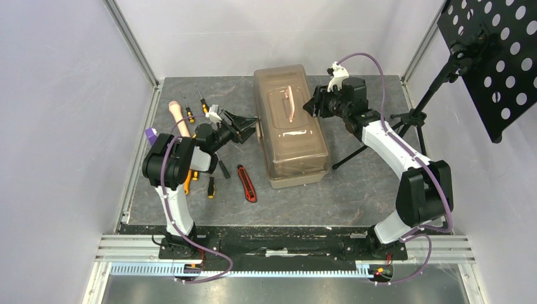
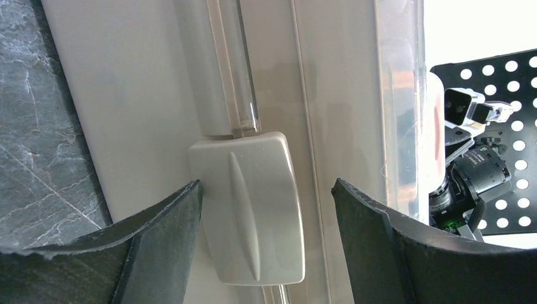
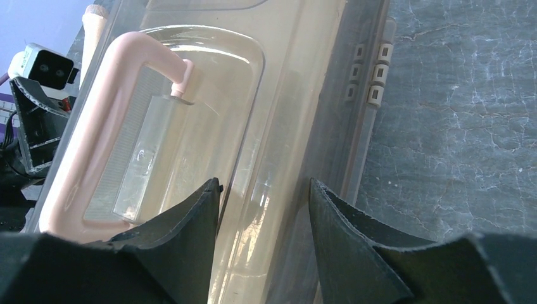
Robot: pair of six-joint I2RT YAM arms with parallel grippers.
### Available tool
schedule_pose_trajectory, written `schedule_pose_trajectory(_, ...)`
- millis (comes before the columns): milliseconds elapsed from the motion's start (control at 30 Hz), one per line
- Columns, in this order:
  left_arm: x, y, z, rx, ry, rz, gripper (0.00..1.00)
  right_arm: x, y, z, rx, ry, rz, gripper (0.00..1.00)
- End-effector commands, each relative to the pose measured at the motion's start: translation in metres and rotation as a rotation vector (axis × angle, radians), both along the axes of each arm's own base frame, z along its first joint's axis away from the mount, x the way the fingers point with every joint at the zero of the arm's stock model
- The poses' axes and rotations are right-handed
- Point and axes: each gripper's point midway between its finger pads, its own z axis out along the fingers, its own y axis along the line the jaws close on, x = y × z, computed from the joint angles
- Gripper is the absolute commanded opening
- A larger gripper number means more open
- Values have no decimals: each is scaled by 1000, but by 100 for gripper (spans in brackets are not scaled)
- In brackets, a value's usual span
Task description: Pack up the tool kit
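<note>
Enclosure: pale walls left, rear and right.
Desk: dark grey, marbled.
Black perforated panel: on a stand, right.
Toolbox: tan, translucent, lid down, centre-rear of desk.
Right hand: gripping the lid's edge, beside the pink handle.
Left hand: open, flanking the side latch.
Utility knife, screwdrivers: loose on desk, left of toolbox.

The left arm and right arm share white links, black joints, purple cables, black jaws.
</note>
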Motion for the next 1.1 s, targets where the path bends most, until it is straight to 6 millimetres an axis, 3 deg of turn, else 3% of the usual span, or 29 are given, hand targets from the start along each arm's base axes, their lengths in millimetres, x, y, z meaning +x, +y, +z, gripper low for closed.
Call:
schedule_pose_trajectory(0,-29,-28,37,-71,-113,-131,80,-28,-3,-62,-97,169,61,50)
schedule_pose_trajectory(200,-33,-24,-2,-57,-47,-102,83,-29,-1,-61,-86,164,76,50)
schedule_pose_trajectory(367,-34,-27,-5,-73,-63,-120,82,-30,1,-65,-82,169,85,49)
schedule_pose_trajectory(567,-41,-36,19,-90,-117,-160,79,-30,2,-64,-77,166,93,49)
schedule_pose_trajectory(800,-45,-42,61,-148,-174,-178,72,-31,3,-66,-76,169,97,48)
schedule_pose_trajectory(967,-50,-38,92,-185,-222,-168,59,-30,-3,-71,-103,171,76,48)
schedule_pose_trajectory(1067,-52,-36,106,-204,-239,-164,45,-31,-8,-79,-136,182,61,47)
